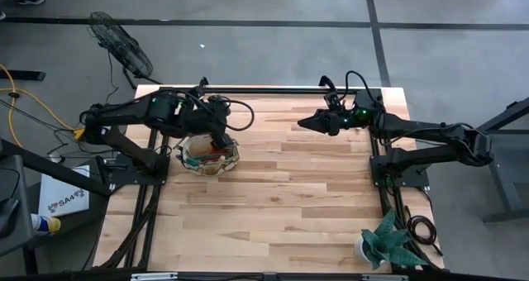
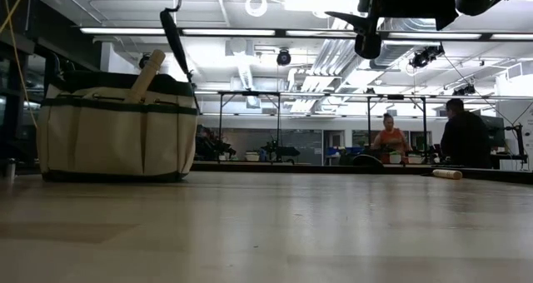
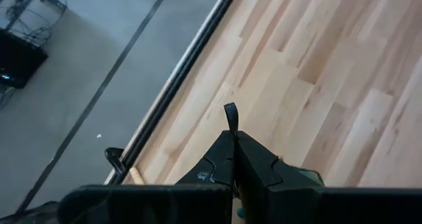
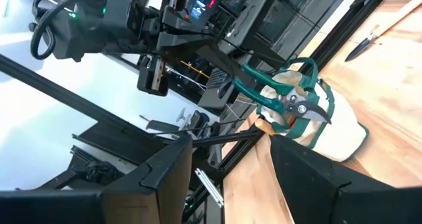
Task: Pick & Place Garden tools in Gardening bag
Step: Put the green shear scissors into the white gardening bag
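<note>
Light wooden plank worktop (image 1: 281, 190) carries the round beige fabric gardening bag with green trim (image 1: 210, 154) near its left rear corner. Bag holds green-handled pruning shears (image 4: 280, 92) and a wooden tool handle (image 2: 146, 75). Left gripper (image 1: 221, 140) hangs directly over the bag, fingers (image 3: 232, 159) closed, gripping a thin black strap. Right gripper (image 1: 304, 123) raised, well apart from bag, fingers open, empty
</note>
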You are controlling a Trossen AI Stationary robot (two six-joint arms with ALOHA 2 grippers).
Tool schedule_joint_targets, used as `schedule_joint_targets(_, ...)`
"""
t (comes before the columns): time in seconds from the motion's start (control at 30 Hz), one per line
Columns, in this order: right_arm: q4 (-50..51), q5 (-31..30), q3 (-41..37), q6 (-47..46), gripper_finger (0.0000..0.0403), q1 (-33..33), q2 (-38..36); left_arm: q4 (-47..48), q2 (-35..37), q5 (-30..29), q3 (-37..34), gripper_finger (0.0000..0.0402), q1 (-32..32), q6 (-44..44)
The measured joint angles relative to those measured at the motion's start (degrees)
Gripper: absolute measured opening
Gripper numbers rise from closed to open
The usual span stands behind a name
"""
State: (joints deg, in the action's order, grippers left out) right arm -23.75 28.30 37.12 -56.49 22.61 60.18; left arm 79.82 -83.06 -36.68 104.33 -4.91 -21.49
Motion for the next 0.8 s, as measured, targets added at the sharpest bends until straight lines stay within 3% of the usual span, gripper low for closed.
schedule_joint_targets(0.3, 0.5, -1.0, 0.0, 0.9, 0.0199, 0.0, 0.0, 1.0, 1.4, 1.8, 0.1, 0.0, 0.0, 0.7)
schedule_joint_targets(0.6, 0.6, -1.4, 0.0, 1.3, 0.0199, 0.0, 0.0, 5.2, 1.0, 3.5, 6.8, 0.0, 0.0, 3.2)
schedule_joint_targets(0.8, 1.0, -2.6, 0.0, 1.5, 0.0199, 0.0, 0.0, 3.7, 1.0, 5.2, 7.4, 0.0, 0.0, 4.1)
